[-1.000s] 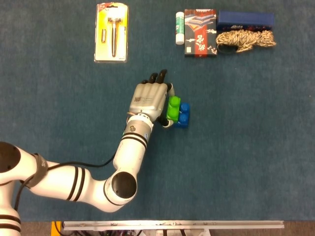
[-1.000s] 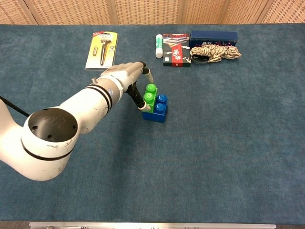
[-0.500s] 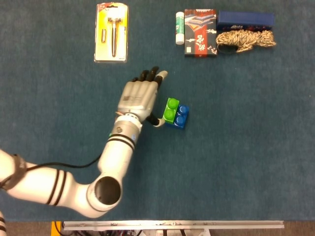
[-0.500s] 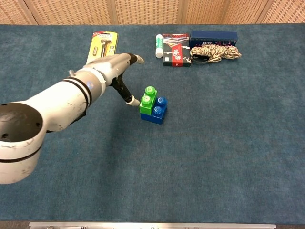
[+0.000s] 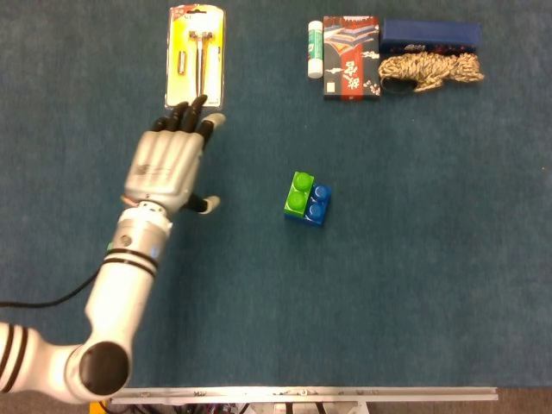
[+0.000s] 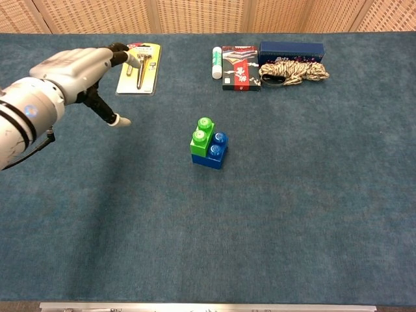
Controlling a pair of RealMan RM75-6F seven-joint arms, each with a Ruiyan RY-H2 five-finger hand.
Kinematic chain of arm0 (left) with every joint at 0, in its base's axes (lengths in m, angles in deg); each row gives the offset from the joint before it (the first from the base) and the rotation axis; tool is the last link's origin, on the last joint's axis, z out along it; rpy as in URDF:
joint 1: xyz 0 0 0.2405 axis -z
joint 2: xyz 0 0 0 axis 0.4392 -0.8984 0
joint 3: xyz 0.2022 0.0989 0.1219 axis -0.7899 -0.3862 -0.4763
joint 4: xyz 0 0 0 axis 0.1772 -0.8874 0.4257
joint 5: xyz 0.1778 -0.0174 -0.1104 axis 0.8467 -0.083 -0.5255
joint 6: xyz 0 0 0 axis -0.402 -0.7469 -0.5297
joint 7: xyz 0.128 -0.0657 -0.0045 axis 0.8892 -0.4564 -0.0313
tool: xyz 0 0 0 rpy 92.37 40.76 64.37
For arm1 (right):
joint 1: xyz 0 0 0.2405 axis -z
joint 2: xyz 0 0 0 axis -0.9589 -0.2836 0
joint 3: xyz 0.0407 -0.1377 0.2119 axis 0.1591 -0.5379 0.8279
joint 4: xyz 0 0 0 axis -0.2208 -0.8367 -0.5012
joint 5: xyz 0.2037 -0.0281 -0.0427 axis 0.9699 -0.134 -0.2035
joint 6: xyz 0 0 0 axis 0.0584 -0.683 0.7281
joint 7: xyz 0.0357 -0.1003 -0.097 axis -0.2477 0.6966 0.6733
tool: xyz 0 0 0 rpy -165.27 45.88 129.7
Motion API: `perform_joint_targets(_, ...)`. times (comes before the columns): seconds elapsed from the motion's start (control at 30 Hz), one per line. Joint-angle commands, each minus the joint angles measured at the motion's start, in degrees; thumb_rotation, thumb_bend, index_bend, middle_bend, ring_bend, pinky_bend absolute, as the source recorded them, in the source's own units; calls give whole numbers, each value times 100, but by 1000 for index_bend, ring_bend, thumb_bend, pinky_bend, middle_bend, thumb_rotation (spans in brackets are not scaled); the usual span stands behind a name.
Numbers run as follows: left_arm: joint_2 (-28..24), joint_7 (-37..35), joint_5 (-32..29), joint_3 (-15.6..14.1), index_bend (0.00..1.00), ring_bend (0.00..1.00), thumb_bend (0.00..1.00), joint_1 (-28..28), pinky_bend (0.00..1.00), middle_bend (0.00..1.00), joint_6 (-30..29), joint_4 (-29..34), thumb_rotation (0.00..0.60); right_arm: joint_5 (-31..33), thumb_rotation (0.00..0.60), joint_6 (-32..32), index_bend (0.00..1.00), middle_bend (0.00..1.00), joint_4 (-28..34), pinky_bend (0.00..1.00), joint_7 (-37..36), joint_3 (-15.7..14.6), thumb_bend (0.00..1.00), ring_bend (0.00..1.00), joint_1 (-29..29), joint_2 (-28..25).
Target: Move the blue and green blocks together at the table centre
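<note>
On the dark blue cloth-covered table (image 5: 414, 293), the small green studded plastic block (image 5: 297, 193) sits on the blue studded plastic block (image 5: 316, 207), well right of the left hand (image 5: 168, 168), whose spread fingers (image 5: 185, 116) hold nothing, tips near a yellow blister-packed tool card (image 5: 197, 55).

Materials and finish

Green block (image 5: 299, 192) and blue block (image 5: 318, 204): glossy smooth plastic. Table (image 5: 431, 259): matt blue cloth, felt-like. Left hand (image 5: 167, 166): smooth grey plastic shell, black fingers. Rope (image 5: 429, 68): rough braided fibre. Tool pack (image 5: 196, 56): glossy blister plastic.
</note>
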Motion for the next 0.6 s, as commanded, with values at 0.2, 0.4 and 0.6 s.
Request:
perform_joint_targets(0.2, -758, -822, 2629, -1532, 156, 0, 133, -1118, 151, 19, -389, -546, 600, 52, 600, 81, 276, 149, 45, 26, 145, 8, 39, 0, -34, 30)
perform_joint_targets(0.4, -1379, -1880, 3982, -2163, 158, 0, 133, -1663, 151, 19, -256, -1110, 600, 56, 600, 195, 276, 149, 95, 26, 375, -17, 39, 0, -80, 82)
perform_joint_targets(0.6, -1367, -2403, 4844, -2358, 207, 0, 134, -2327, 151, 28, -732, -1872, 600, 35, 600, 275, 276, 149, 151, 26, 644, -49, 39, 0, -116, 162)
